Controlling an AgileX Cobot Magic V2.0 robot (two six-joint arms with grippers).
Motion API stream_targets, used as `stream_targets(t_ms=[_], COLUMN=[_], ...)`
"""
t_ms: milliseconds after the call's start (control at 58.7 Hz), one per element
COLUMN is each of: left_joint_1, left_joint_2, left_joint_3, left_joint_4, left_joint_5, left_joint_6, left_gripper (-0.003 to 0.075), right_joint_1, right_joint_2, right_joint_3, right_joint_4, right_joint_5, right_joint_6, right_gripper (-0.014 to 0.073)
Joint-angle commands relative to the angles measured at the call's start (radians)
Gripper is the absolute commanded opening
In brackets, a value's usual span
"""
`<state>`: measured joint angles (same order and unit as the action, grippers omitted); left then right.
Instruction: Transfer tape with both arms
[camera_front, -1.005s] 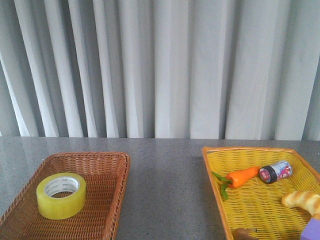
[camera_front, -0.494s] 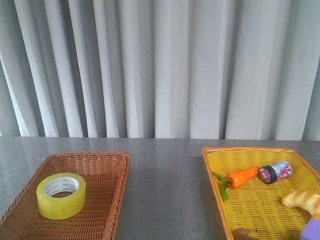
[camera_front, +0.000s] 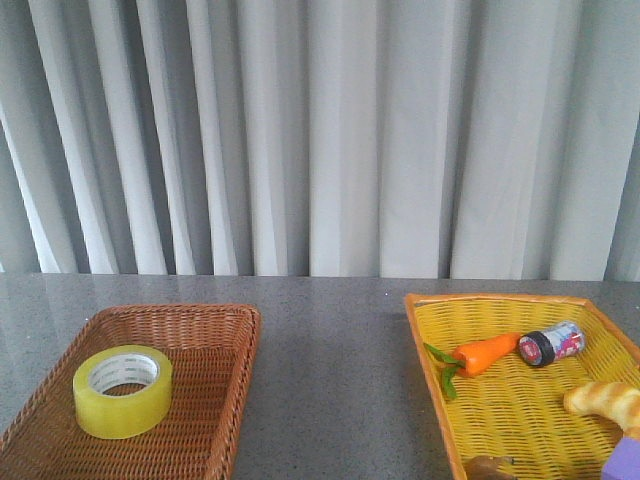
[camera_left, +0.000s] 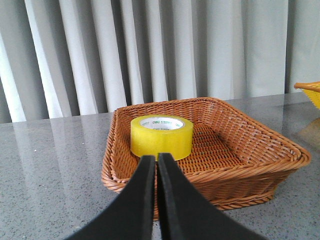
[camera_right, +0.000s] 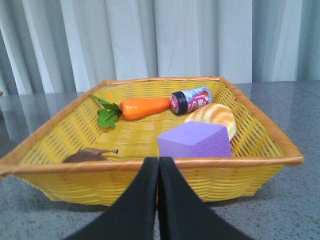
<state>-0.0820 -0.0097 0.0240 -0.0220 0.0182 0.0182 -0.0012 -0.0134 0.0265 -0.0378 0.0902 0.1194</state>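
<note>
Beyond closed left pincer (camera_left: 155, 159), tape (camera_left: 161, 136), apart

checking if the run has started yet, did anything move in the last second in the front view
Nothing visibly changed. The tape lies in the same spot in the brown basket, and the carrot and small jar sit as before in the yellow basket.
</note>
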Motion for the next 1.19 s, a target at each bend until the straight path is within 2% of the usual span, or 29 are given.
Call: stream_targets(t_ms=[0,239,375,1176], left_joint_1=[0.001,0.001,0.001,0.001], left_joint_2=[-0.017,-0.017,-0.017,-0.017], left_joint_3=[-0.009,-0.009,-0.009,-0.009], left_joint_4=[-0.010,-0.010,-0.010,-0.010], left_joint_5=[-0.082,-0.082,-0.082,-0.082], left_joint_6=[-0.008,-0.008,-0.008,-0.008], left_gripper=[-0.0006,-0.0006,-0.0006,-0.0006], right_joint_1=[-0.005,-0.005,-0.005,-0.005], right_joint_2=[-0.007,-0.009,-0.009,-0.008], right_joint_3=[0.005,0.005,0.005,0.004], right_joint_4=[0.031,0.038,0.071,0.064], right_joint_5=[-0.090,-0.114,-0.151,-0.155], right_joint_6=[-0.007,-0.114,-0.069,-0.069], right_gripper=[-0.0004,-0.0004,-0.0004,-0.0004])
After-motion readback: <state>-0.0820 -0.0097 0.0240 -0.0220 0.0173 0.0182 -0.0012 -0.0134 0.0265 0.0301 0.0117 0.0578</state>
